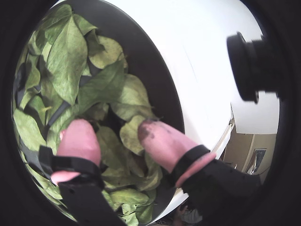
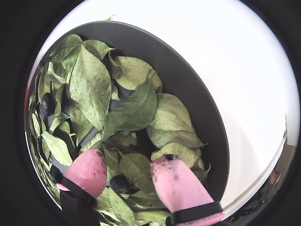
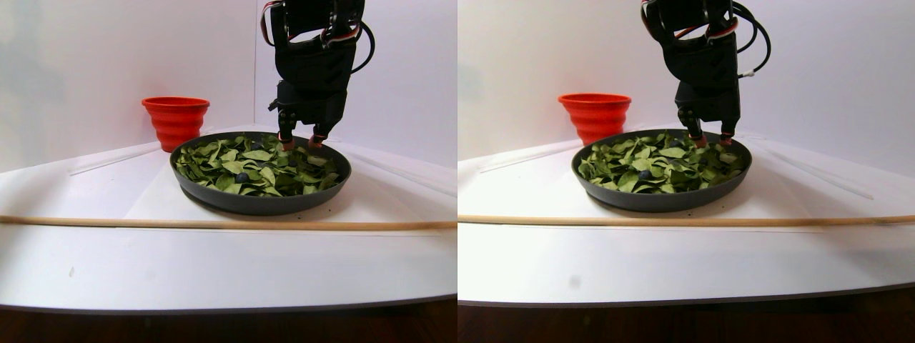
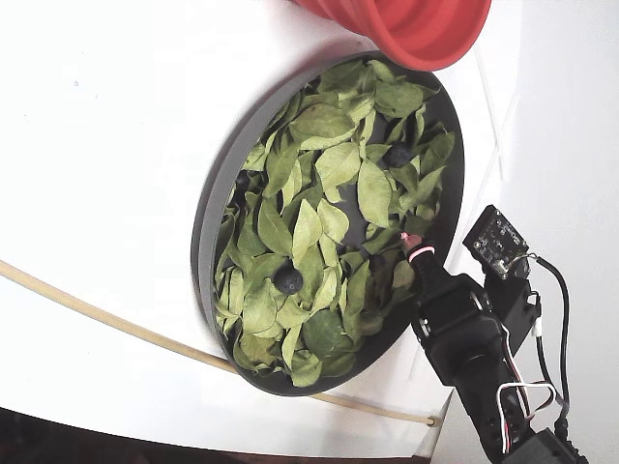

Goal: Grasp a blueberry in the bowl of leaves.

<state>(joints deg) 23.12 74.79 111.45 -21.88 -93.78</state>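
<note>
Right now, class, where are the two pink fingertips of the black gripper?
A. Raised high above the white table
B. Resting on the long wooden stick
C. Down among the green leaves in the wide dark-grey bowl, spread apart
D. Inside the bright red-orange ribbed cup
C: in a wrist view the gripper stands open, its pink fingertips spread among the green leaves inside the dark-grey bowl.

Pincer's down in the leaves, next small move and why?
Probably close gently. In a wrist view the open pincer straddles a dark blueberry low among the leaves in the bowl; its fingertips are already at leaf level.
</note>
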